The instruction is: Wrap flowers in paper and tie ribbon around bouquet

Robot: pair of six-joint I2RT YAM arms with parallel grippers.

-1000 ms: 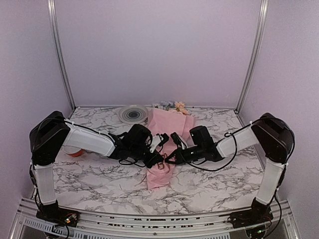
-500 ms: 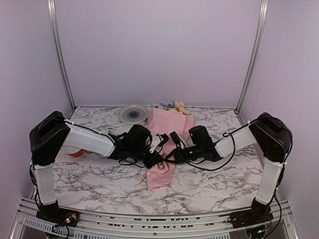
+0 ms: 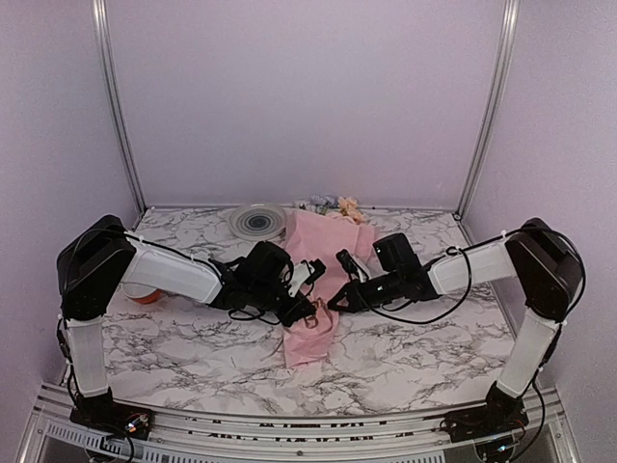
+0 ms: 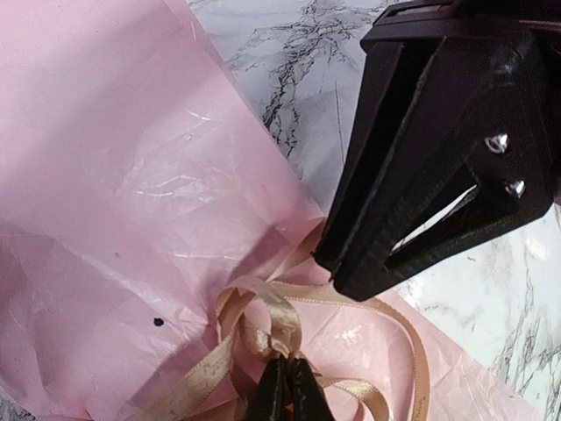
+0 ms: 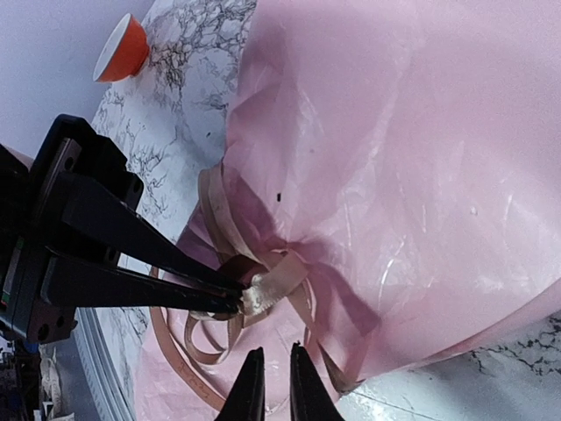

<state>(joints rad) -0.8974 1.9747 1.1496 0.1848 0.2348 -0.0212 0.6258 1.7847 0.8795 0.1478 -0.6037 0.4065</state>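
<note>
Where the two arms meet over the middle of the marble table (image 3: 193, 338), the bouquet (image 3: 323, 256) lies flat, its wide end pointing to the far wall and its narrow end toward the near edge. The flowers (image 3: 330, 204) poke out at the far end, too small from above to tell one from another. The pink paper (image 5: 394, 132) is crinkled and gathers in at a waist, and the tan ribbon (image 4: 282, 323) lies there in loose loops on top of it, with some strands trailing toward the near end. The left gripper (image 4: 282, 392) comes in from the left with its fingers pressed together on a folded bit of the ribbon, a small loop curling out from the pinch. The right gripper (image 5: 273, 386) reaches in from the right, its tips close beside the left one's but not touching. Its fingers stand a little apart with nothing between them, only paper showing through the gap. A small orange cup (image 5: 123, 48) sits on the left side of the table, partly hidden by the left arm from above, and a round grey plate (image 3: 257, 222) rests by the far edge, just left of the bouquet
</note>
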